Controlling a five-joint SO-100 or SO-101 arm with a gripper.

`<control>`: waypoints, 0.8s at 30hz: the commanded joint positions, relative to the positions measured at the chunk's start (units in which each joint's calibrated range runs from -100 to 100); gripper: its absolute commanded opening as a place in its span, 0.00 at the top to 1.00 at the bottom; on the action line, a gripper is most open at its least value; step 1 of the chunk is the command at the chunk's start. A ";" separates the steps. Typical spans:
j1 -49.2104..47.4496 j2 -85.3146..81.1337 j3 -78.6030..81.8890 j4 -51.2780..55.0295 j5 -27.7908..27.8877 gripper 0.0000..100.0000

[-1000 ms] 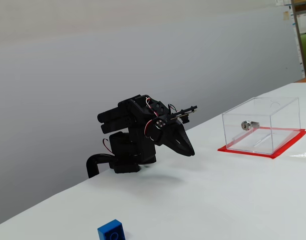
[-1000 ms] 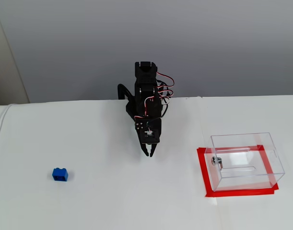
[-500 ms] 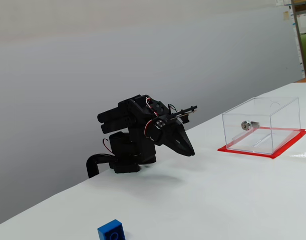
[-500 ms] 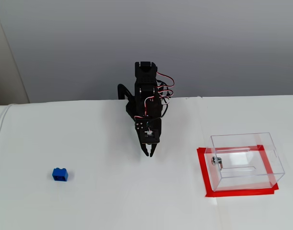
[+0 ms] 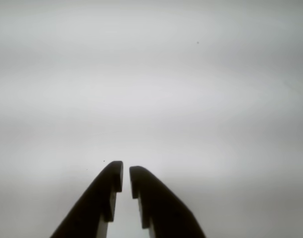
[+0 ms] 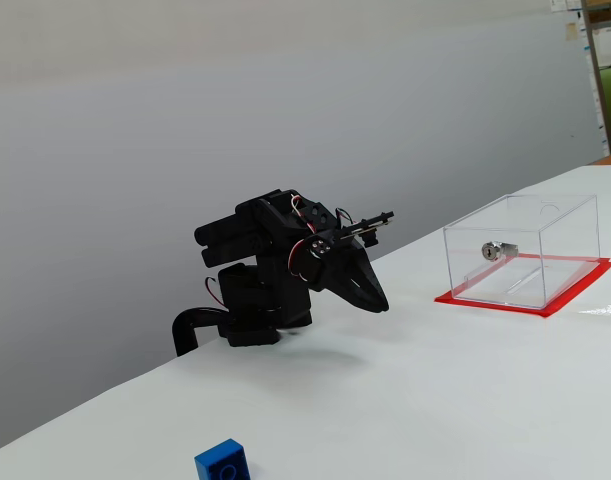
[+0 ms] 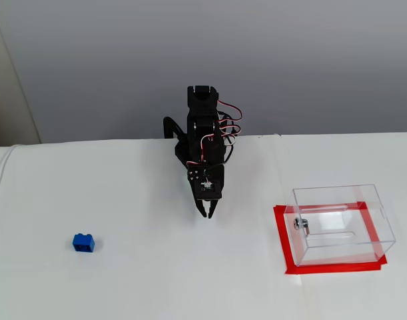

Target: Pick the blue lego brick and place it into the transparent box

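Observation:
The blue lego brick (image 7: 83,242) lies on the white table at the left in a fixed view and at the bottom edge in the other fixed view (image 6: 223,462). The transparent box (image 7: 339,223) with a silver lock (image 7: 300,224) stands on its red base (image 7: 330,268) at the right; it also shows in a fixed view (image 6: 523,248). My black gripper (image 7: 206,215) hangs low over the table between them, folded near the arm's base, also seen in a fixed view (image 6: 381,303). In the wrist view the gripper (image 5: 126,175) is nearly shut and empty, over bare table.
A grey wall (image 7: 290,60) rises behind the table's far edge. A white cable (image 7: 2,175) runs along the table's left edge. Shelving (image 6: 607,80) stands at the far right.

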 commanded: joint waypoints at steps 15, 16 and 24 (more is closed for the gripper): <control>-6.09 -0.08 -10.34 0.72 0.09 0.98; -6.60 0.09 -11.34 0.72 0.09 0.98; -7.49 18.08 -26.17 0.20 0.03 0.99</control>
